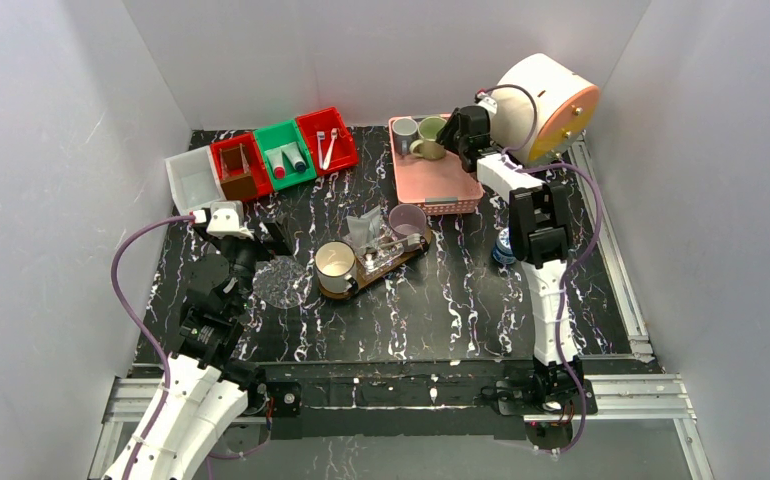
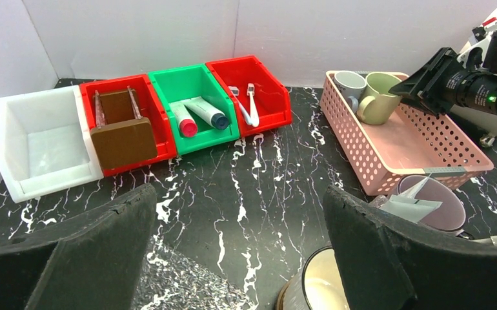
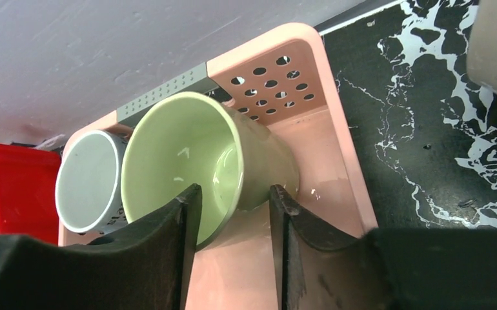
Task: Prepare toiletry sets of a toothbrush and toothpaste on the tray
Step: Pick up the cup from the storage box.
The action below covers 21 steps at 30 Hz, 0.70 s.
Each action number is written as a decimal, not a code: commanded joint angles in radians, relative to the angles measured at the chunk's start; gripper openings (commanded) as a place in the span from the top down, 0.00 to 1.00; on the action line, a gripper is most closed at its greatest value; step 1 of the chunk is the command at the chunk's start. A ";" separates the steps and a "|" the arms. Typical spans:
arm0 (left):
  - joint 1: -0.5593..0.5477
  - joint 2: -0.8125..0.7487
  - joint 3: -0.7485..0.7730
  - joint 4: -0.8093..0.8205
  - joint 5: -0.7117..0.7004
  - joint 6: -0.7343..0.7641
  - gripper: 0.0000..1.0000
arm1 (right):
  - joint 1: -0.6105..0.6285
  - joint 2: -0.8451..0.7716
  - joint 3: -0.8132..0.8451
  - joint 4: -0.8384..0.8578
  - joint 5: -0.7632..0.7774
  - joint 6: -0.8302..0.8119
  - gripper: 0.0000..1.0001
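A pale green mug [image 3: 181, 155] leans beside a grey mug [image 3: 88, 181] at the far end of the pink basket [image 3: 336, 148]. My right gripper [image 3: 236, 194] straddles the green mug's rim, one finger inside and one outside, with a gap still showing between them. The dark-brown tray [image 1: 381, 265] lies mid-table and carries a cream mug [image 1: 336, 268], a purple mug [image 1: 408, 220] and clear bags [image 1: 366, 228]. Toothbrushes [image 2: 246, 106] lie in the right red bin and toothpaste tubes [image 2: 197, 116] in the green bin. My left gripper [image 2: 239, 194] hangs wide open and empty left of the tray.
A white bin [image 2: 39, 142] and a red bin holding a brown block [image 2: 123, 139] finish the row at the back left. A large white cylinder [image 1: 546, 105] stands at the back right. A clear textured disc [image 1: 281, 285] lies left of the tray.
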 commanded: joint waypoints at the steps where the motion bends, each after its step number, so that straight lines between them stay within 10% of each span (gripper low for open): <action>1: 0.007 -0.001 -0.001 0.026 0.017 0.002 0.02 | -0.005 -0.034 -0.037 0.037 0.031 -0.001 0.54; 13: 0.008 -0.009 -0.004 0.031 0.029 0.000 0.02 | -0.011 -0.155 -0.167 0.053 -0.029 -0.058 0.98; 21: 0.008 -0.011 -0.005 0.033 0.036 0.000 0.02 | -0.009 -0.265 -0.191 -0.062 -0.045 -0.118 0.99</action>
